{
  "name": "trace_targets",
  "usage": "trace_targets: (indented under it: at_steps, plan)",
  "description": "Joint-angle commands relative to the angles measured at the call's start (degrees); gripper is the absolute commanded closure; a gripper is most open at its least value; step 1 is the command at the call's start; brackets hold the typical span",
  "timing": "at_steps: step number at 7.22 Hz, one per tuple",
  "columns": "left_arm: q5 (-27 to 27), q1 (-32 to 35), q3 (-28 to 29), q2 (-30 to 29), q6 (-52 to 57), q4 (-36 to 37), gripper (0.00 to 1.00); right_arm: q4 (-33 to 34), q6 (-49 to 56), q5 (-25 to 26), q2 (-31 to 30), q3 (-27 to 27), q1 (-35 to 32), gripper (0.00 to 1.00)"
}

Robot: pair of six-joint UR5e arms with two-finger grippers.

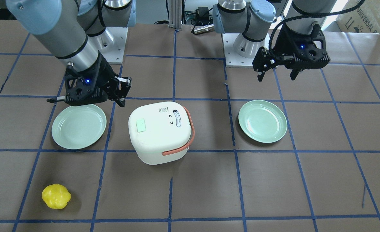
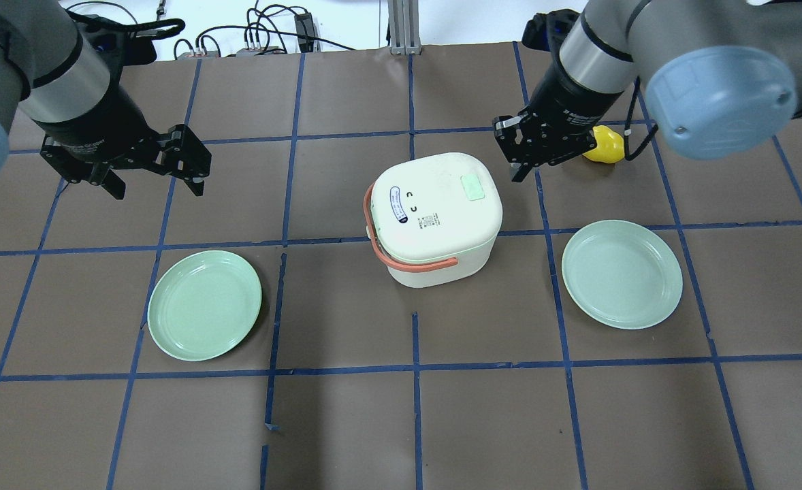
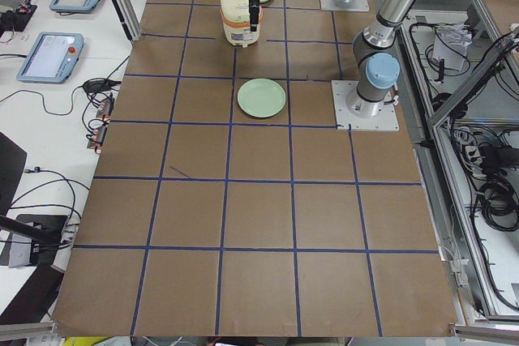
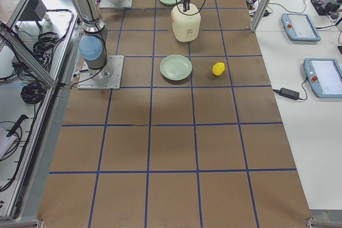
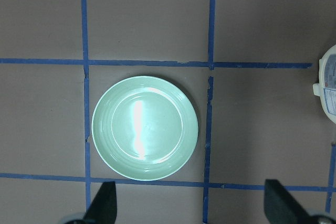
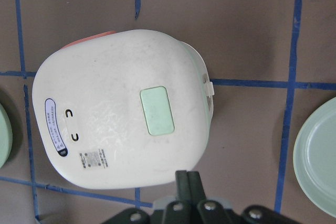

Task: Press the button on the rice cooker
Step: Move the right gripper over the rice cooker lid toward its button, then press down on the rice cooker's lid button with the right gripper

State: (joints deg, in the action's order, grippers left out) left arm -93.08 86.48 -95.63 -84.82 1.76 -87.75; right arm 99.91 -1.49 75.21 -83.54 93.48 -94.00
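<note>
The right wrist view shows that the right gripper is pinched closed, its two fingers pressed together. They hang just beside the edge of the cooker and look apart from it. The green button sits on the lid, toward that side.

The left wrist view shows the left gripper wide open. That view looks down on a plate.

In the overhead view the yellow fruit is half hidden behind the right arm. The front view shows it whole.

The cooker stands in the middle of the table, between the plate and the other plate. A gap of table lies between it and each one. The orange handle lies down along the lid's edge, away from the button.

Both grippers point down. The left one is well apart from the cooker.
</note>
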Motion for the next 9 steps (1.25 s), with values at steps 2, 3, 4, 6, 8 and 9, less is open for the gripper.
trace_targets:
  at_steps: [2,3,4,6,8,9]
  plan:
    - [0.00,0.00,0.00,0.00,0.00,0.03,0.00,5.63,-0.62,-0.94,5.48,-0.49,-1.62,0.93]
    - [0.00,0.00,0.00,0.00,0.00,0.03,0.00,6.51,-0.88,-1.38,6.19,-0.50,-1.71,0.93]
    - [0.00,0.00,0.00,0.00,0.00,0.03,0.00,7.13,-0.88,-1.47,6.54,-0.50,-1.71,0.93]
    - [0.00,0.00,0.00,0.00,0.00,-0.05,0.00,7.22,-0.97,-2.17,6.90,-0.41,-1.97,0.93]
    - [0.00,0.00,0.00,0.00,0.00,0.03,0.00,7.49,-0.97,-2.62,7.07,-0.32,-2.41,0.93]
    - [0.00,0.00,0.00,0.00,0.00,0.03,0.00,7.84,-0.97,-2.62,7.60,-0.41,-2.41,0.93]
